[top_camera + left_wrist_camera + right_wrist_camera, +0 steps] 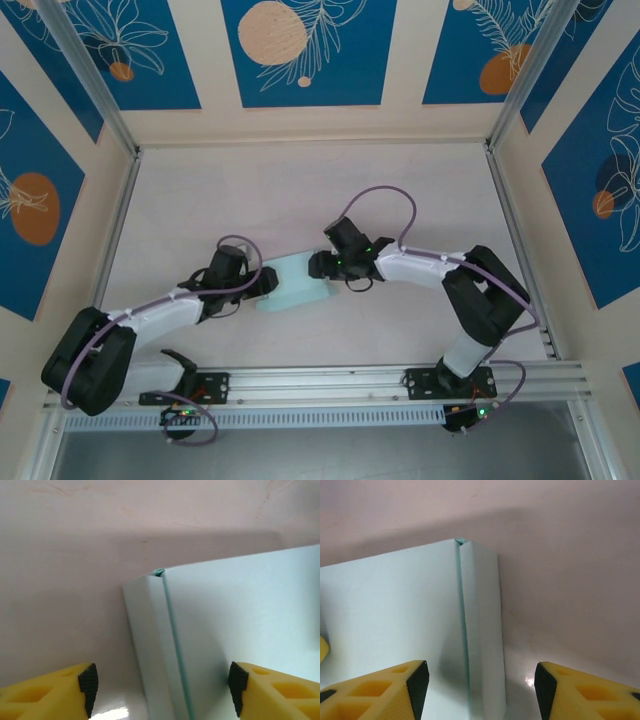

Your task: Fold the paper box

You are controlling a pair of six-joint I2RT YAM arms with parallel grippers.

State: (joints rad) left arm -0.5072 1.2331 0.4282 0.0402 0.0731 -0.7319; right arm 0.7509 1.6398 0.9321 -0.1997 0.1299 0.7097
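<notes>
Jaws released both sides: your left gripper (161, 687) and right gripper (480, 689) each straddle a folded edge of the pale light-blue card box (297, 285) on the table (300, 190).

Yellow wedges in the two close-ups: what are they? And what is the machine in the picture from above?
The picture from above shows two robot arms, a left arm and a right arm, bolted at the near edge of a table. They meet over a pale-blue paper box lying on it. Each close-up comes from a camera on one arm's wrist. The yellow wedges with black tips are that arm's two fingers: the left gripper in one, the right gripper in the other. Both are open, each straddling a folded edge of the box. Neither is clamped on it.
</notes>
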